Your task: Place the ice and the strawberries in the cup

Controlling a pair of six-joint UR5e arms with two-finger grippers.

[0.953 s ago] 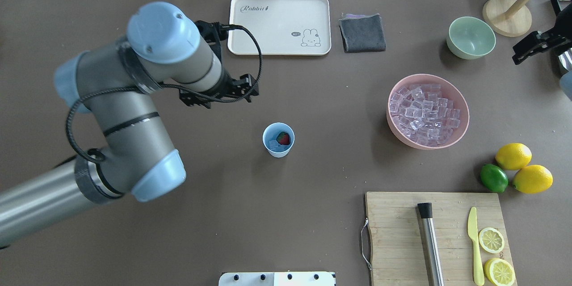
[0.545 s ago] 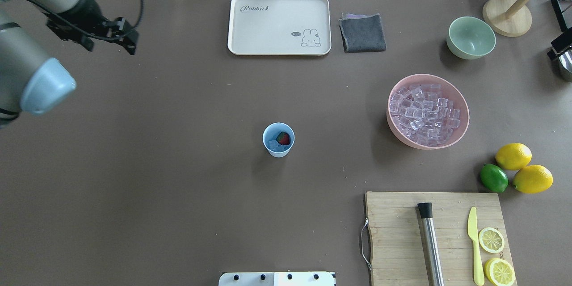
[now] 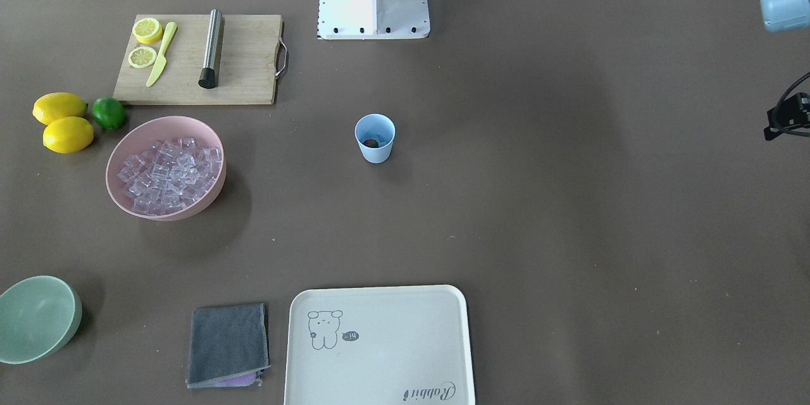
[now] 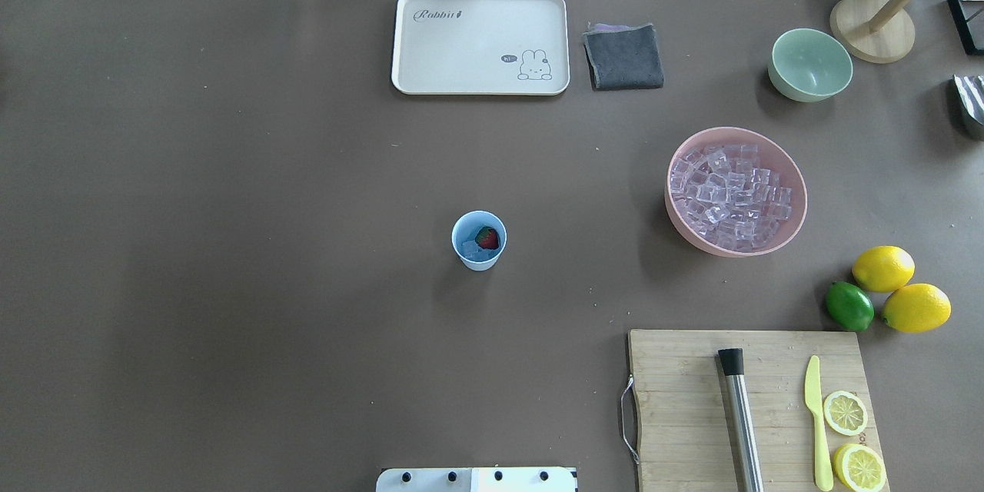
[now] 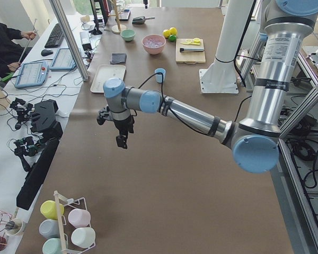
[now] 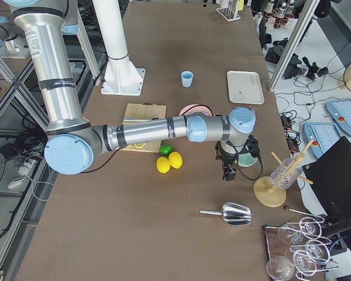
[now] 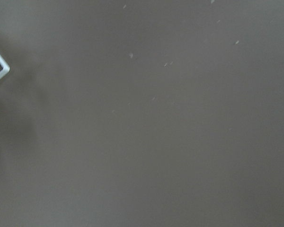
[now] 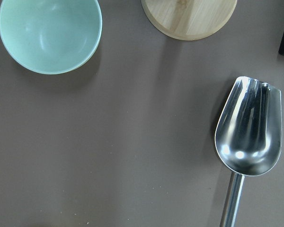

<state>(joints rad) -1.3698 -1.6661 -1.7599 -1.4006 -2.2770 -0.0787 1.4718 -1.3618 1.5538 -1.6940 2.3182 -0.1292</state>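
Observation:
The light-blue cup [image 4: 479, 240] stands upright mid-table, also in the front view [image 3: 374, 137]. Inside it lie the red strawberry [image 4: 487, 237] and a clear ice cube [image 4: 470, 250]. More ice [image 4: 730, 192] fills the pink bowl [image 4: 799, 204] to its right. No arm shows in the overhead view. My left gripper [image 5: 121, 140] hangs over bare table far to the cup's left. My right gripper [image 6: 227, 172] hangs by the green bowl, far to the cup's right. The left gripper is open; I cannot tell whether the right one is open or shut. Neither wrist view shows fingers.
A metal scoop [image 8: 248, 132] lies beside a wooden stand base [image 8: 189, 19] and the pale green bowl [image 8: 49, 33]. A cream tray [image 4: 480, 42] and grey cloth [image 4: 623, 55] are at the back. Lemons [image 4: 882, 268], a lime [image 4: 849, 306] and a cutting board [image 4: 684, 407] are front right.
My left arm has swung from beside the cup out past the overhead view's left edge. My right gripper has left its right edge. The cup and its contents have not moved.

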